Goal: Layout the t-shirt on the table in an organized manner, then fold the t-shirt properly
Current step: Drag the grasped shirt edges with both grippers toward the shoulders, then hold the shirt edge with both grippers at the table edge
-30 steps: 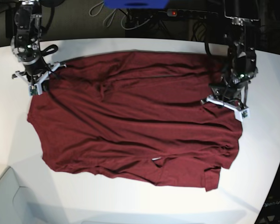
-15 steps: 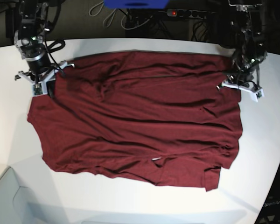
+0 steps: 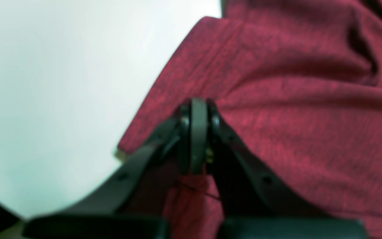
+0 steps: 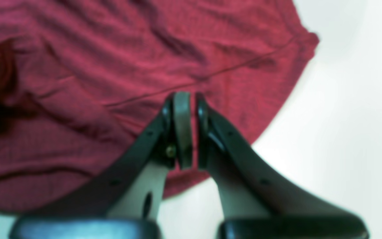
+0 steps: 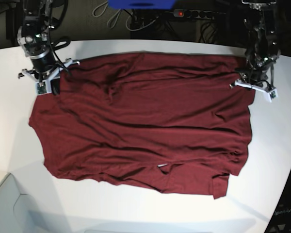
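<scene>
Base view: t-shirt (image 5: 145, 124) spread over the middle of the table (image 5: 9, 126), long axis running side to side between the two arms, far edge toward the arms, near hem rumpled with one small flap turned over. Right gripper (image 5: 44, 76), on this view's left, planted at the far left corner of the garment; left gripper (image 5: 254, 82), on this view's right, planted at the far right corner. Each arm therefore nearer its own corner, neither nearer the garment as a whole. Left wrist view: left gripper (image 3: 196, 132) clenched, jaws fully together, a fold of t-shirt (image 3: 293, 99) pinched and bunched beneath them, bare table (image 3: 45, 99) just beside. Right wrist view: right gripper (image 4: 186, 129) nearly clenched, a thin slit left between the jaws; t-shirt (image 4: 111, 83) directly under the tips, but whether cloth actually caught is not discernible there, image blurred. Table (image 4: 343, 116) exposed past the rounded fabric corner. Judged step: layout, not yet folding. Bulk of the garment lying forward of both end effectors, toward the near table edge; any tensioning pull thus directed back toward the arms, both corners away from the near table edge. Risk: uneven grip skewing the far edge.
</scene>
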Available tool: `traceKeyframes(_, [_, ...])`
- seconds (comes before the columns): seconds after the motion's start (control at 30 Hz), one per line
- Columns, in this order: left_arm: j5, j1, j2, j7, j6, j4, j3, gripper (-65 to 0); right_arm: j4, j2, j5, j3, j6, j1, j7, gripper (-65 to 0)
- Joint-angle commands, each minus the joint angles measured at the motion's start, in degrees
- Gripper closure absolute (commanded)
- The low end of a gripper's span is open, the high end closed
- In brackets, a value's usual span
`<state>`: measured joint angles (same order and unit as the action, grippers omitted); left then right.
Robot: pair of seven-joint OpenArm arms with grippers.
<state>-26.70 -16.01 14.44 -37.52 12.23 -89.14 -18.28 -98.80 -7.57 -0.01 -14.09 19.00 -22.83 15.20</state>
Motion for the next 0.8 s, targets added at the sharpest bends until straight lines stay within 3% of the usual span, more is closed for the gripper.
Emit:
traceKeyframes(0.0, [0.5,-0.4,0.6,-2.4,0.9,-0.4,-0.2,-0.4,-1.0,0.0,0.2,-0.2,-0.3,-0.2,-0.9,-1.5])
traceKeyframes(0.43, [0.2,-0.4,1.3,-2.7,0.9,-1.1,-5.7,-0.4,-1.1,0.8,0.2,-0.1,-0.3,-3.1,-0.7,-1.9])
traceKeyframes(0.77, [0.2,0.2,1.4,-2.4,0.9,-3.9,-5.7,-0.4,-1.5,1.4,0.2,3.1,-0.3,-4.3,-0.9,-1.8])
